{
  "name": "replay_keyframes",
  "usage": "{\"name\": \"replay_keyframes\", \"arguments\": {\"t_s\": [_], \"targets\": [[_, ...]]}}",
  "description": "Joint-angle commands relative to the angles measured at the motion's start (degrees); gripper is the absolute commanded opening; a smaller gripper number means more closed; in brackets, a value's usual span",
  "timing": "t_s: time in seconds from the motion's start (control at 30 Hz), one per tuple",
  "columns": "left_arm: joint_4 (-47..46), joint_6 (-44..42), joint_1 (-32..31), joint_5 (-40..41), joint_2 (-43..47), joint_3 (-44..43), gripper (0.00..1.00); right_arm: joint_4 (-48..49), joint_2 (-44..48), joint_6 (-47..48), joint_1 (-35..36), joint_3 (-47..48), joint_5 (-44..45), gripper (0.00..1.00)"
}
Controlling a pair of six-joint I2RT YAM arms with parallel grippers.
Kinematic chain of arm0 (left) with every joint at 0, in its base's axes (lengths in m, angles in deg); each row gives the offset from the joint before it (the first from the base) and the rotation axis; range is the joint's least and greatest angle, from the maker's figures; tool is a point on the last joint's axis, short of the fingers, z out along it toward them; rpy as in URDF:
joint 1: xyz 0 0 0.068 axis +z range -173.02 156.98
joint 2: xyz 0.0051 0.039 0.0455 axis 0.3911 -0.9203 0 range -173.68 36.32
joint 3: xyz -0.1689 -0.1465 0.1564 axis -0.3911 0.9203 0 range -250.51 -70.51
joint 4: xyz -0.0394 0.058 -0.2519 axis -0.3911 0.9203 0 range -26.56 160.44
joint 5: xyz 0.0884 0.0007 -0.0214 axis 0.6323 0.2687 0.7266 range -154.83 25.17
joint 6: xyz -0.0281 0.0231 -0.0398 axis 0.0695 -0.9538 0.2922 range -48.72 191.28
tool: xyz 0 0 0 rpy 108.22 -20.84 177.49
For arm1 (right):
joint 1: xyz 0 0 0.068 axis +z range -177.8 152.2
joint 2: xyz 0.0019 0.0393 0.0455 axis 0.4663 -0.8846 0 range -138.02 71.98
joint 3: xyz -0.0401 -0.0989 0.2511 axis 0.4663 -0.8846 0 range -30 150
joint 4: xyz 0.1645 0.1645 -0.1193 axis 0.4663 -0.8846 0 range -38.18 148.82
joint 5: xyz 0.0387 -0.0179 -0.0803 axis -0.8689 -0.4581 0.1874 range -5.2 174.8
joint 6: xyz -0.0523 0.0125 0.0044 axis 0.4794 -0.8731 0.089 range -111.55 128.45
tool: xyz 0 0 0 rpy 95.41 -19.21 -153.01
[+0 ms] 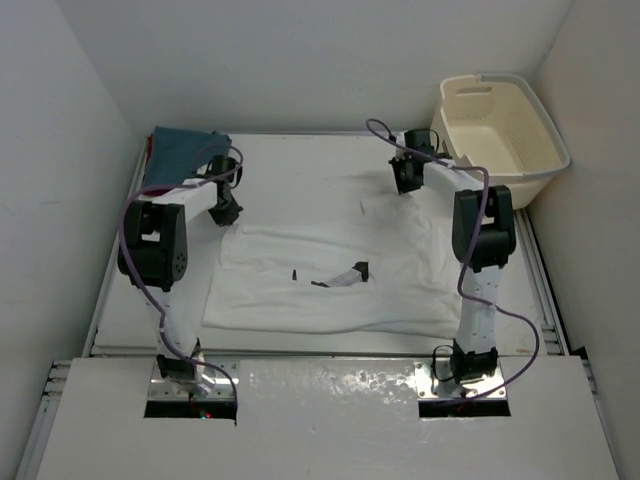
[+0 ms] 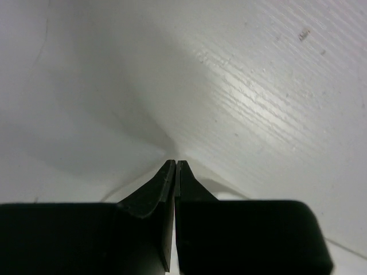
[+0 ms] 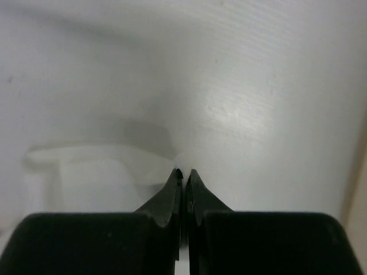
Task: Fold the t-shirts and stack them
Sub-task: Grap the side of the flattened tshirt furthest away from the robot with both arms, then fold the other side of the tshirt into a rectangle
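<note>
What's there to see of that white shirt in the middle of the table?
The white shirt is soft, thin cloth, spread nearly flat on the table with slight wrinkles. A small grey-and-dark marking shows near its middle. At its far corners the left claw and right claw are shut, each seemingly pinching the cloth.

White table (image 1: 310,160), rails along left and right edges. 3 things on it:
- 1 white t-shirt (image 1: 330,295) spread out across the middle, lightly wrinkled, hem toward the left.
- 1 blue-grey t-shirt (image 1: 180,155) folded in the far-left corner, apart from the white one.
- 1 cream laundry basket (image 1: 520,165) at the far-right corner, tilted; can't tell if it sits fully on the table.
</note>
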Motion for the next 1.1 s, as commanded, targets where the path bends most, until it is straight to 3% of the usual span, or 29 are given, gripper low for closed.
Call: {"name": "replay_keyframes", "arguments": {"t_s": [0.0, 0.33, 0.67, 1.07], "targets": [[-4.0, -1.5, -0.5, -1.7, 7.6, 2.2, 0.00, 4.4, 14.0, 6.4, -0.2, -6.6, -0.2, 0.00], [-7.0, -1.1, -2.1, -0.7, 17.6, 12.0, 0.00, 7.6, 41.1, 6.8, 0.3, -35.1, 3.3, 0.00], [-6.5, 2.9, -2.3, 1.7, 31.4, 24.2, 0.00, 0.5, 61.8, 4.8, 0.5, -48.6, 14.2, 0.00], [-4.0, 7.7, -2.3, 4.8, 36.0, 31.8, 0.00, -9.0, 76.1, -4.8, 0.4, -59.6, 22.5, 0.00]]}}
